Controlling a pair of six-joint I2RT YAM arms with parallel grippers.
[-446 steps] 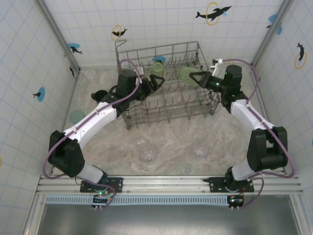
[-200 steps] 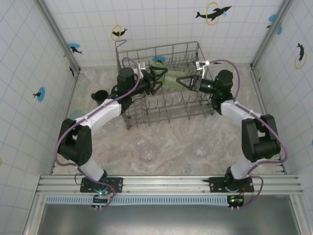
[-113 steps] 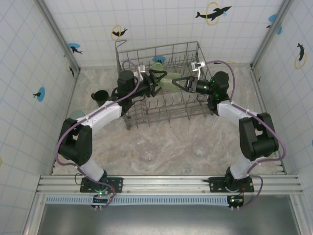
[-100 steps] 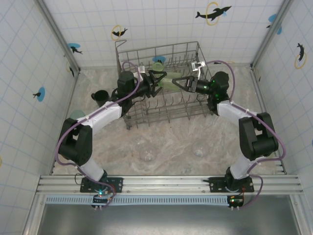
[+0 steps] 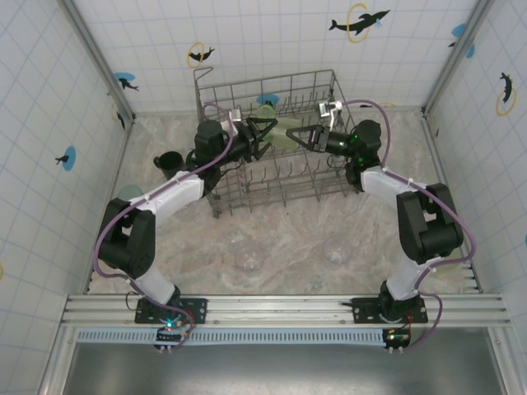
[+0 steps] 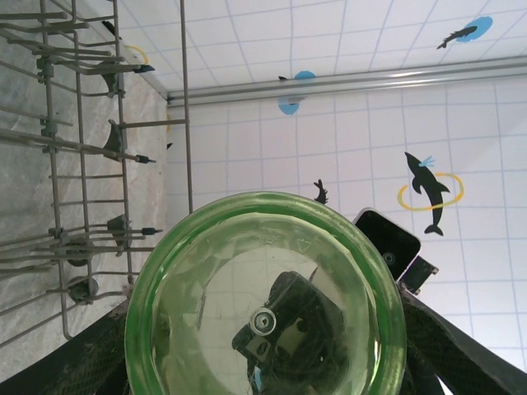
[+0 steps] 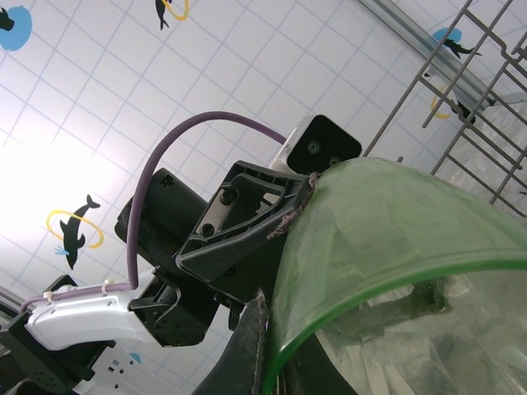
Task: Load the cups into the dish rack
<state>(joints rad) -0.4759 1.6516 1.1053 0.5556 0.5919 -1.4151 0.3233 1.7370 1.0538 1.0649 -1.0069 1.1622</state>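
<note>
Left gripper [image 5: 263,137] straddles the green tumbler [image 6: 206,263], fingers [image 6: 78,362] against its sides; whether they clamp, I cannot tell; right gripper [image 5: 295,137] pinches its rim from 3 o'clock; the tumbler hangs sideways between both grippers, above the dish rack [image 5: 284,185], toward its 12 o'clock side.
</note>
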